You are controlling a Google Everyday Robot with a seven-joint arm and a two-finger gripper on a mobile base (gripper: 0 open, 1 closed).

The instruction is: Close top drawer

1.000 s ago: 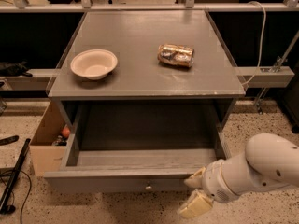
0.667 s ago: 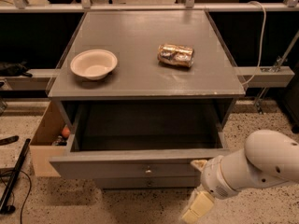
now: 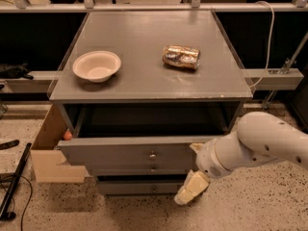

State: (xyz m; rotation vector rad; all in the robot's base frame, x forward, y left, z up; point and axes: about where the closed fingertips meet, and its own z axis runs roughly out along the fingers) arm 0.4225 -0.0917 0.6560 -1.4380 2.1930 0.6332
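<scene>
Beside top drawer (image 3: 120,152), lower right, gripper (image 3: 189,174)

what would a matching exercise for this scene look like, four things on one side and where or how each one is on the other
Things
1. white round bowl
2. shiny foil-wrapped packet
3. wide grey wooden top drawer
4. robot's cream gripper

Places or states
A. standing partly open under the top
B. on the left part of the grey cabinet top
C. low, by the right end of the drawer fronts
D. on the right part of the cabinet top

Pairs: 1-B, 2-D, 3-A, 4-C
</scene>
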